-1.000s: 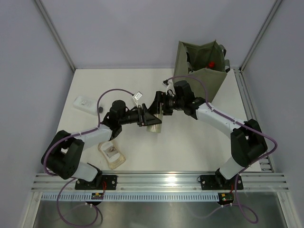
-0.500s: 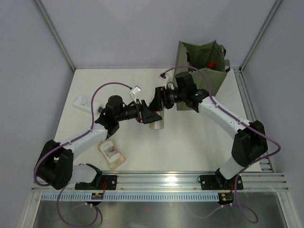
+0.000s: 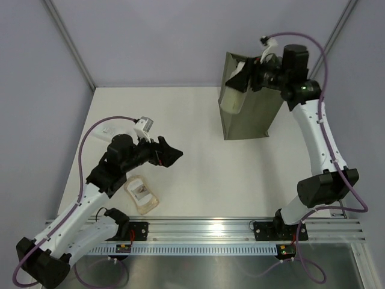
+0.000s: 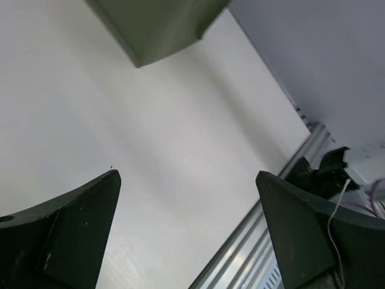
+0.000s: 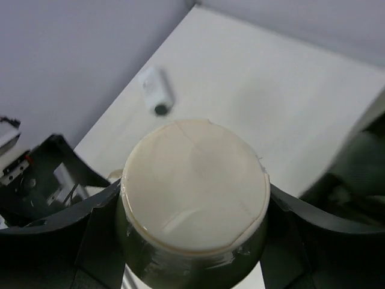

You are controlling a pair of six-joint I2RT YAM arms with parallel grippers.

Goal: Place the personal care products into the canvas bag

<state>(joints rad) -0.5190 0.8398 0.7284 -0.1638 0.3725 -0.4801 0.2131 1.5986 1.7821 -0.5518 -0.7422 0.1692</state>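
My right gripper point(image 3: 242, 77) is raised at the back right, shut on the silver bottle point(image 3: 231, 100), which hangs over the left rim of the olive canvas bag point(image 3: 249, 117). In the right wrist view the bottle's round cream end point(image 5: 195, 180) fills the space between my fingers point(image 5: 99, 226). My left gripper point(image 3: 173, 155) stands open and empty over the table's left half, its fingers point(image 4: 66, 235) wide apart; the bag's corner point(image 4: 156, 27) shows beyond them. An amber-liquid pouch point(image 3: 142, 195) lies near the front left. A flat white bottle point(image 5: 154, 89) lies at the far left.
Grey walls with metal corner posts point(image 3: 69, 45) enclose the white table point(image 3: 240, 174). An aluminium rail point(image 3: 204, 227) runs along the near edge. The purple cable point(image 3: 111, 123) of the left arm loops over the far left of the table.
The left gripper opened, let go of the silver bottle and drew back to the front left. The right arm carried the bottle up and back to the bag.
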